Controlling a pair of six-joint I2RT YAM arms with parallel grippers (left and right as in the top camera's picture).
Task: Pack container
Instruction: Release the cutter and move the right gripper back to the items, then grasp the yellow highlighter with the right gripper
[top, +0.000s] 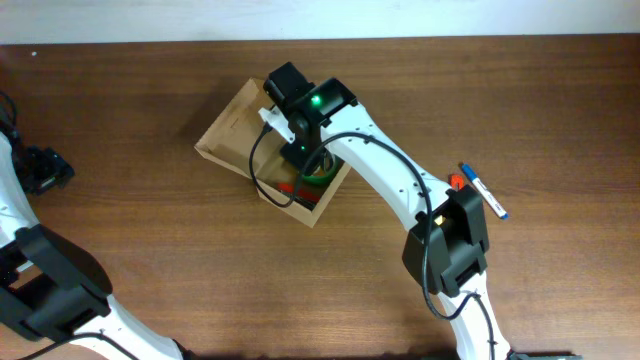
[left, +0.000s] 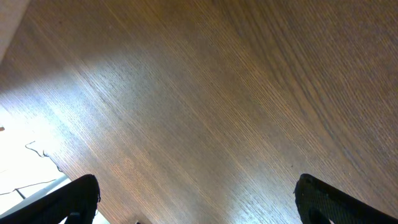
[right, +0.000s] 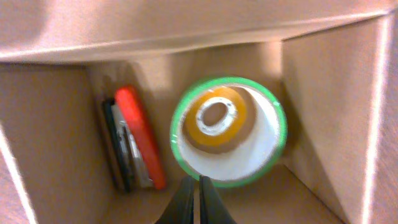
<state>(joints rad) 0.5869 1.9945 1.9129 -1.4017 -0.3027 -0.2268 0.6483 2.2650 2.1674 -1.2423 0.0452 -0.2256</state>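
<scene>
The container (top: 228, 137) is a tan cardboard box at the table's middle, its flap lid open to the upper left. In the right wrist view I look down into the container (right: 323, 93). A green tape roll (right: 180, 149) lies in it with a yellow tape roll (right: 239, 127) inside its ring. A red item and dark pens (right: 137, 134) lie along the left wall. My right gripper (right: 199, 190) is shut and empty, just above the green roll's near edge. My left gripper (left: 199, 202) is open over bare wood at the far left (top: 45, 168).
A blue and white pen (top: 484, 191) and a small orange item (top: 456, 181) lie on the table to the right of the box, beside my right arm. The table's far edge runs along the top of the overhead view.
</scene>
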